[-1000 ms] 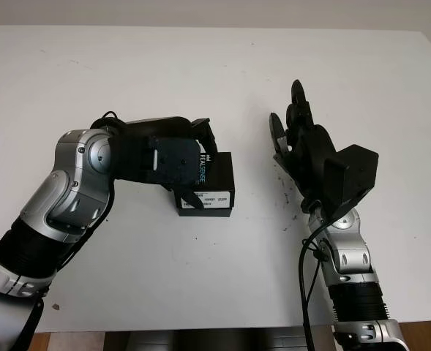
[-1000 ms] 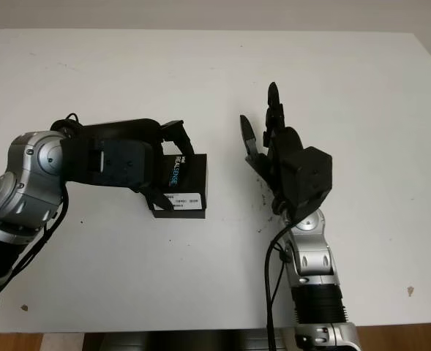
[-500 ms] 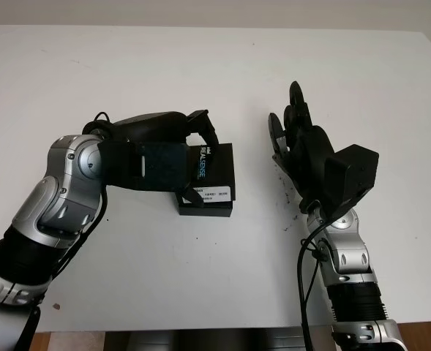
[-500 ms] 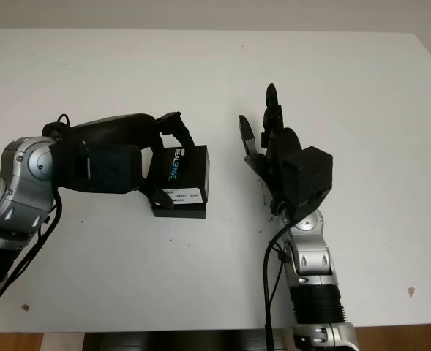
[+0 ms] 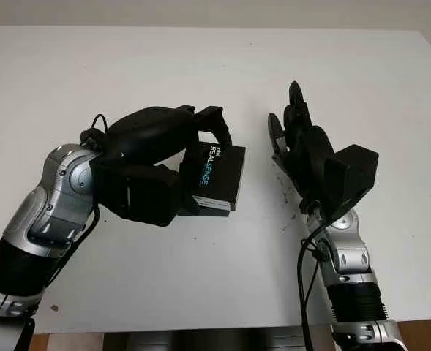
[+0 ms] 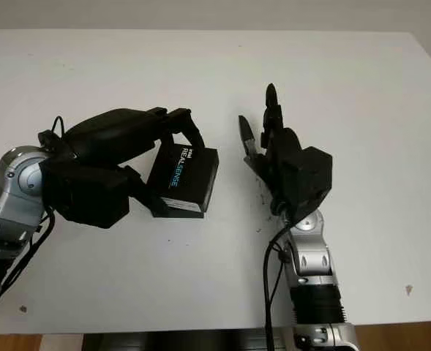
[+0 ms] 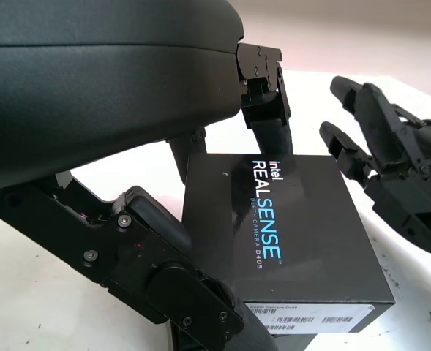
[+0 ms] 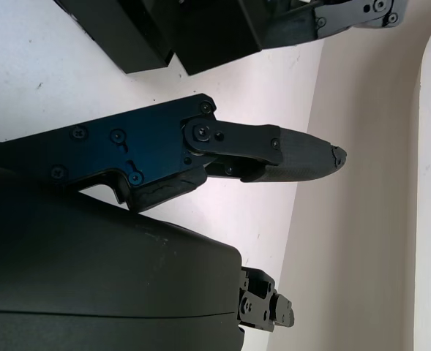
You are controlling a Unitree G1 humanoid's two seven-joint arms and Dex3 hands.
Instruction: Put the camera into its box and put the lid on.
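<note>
Change: over the last second the left hand (image 5: 189, 157) has rolled over and lifted — the box's lid, which lay flatter over the base, now sits tilted in its grip, printed face turned up and toward the right hand.
Left hand: closed on the lid, one finger (image 7: 268, 110) hooked over the far edge, another pressed along the near side.
Box: not yet closed, lid askew over the base; the lid appears raised and tilted, while the base rests on the table.
Contents: hidden — the lid covers the inside, so the camera cannot be confirmed from these views.
Right hand: open (image 5: 297, 142), standing upright just beside the box, apart from it, holding nothing.
Meaning for the task: judged from the unseated lid, the packing is not yet done — the tilt reads as the left hand fitting the lid onto the base rather than a fresh insertion.
Risk: a tilted lid held by few fingers could slip.
</note>
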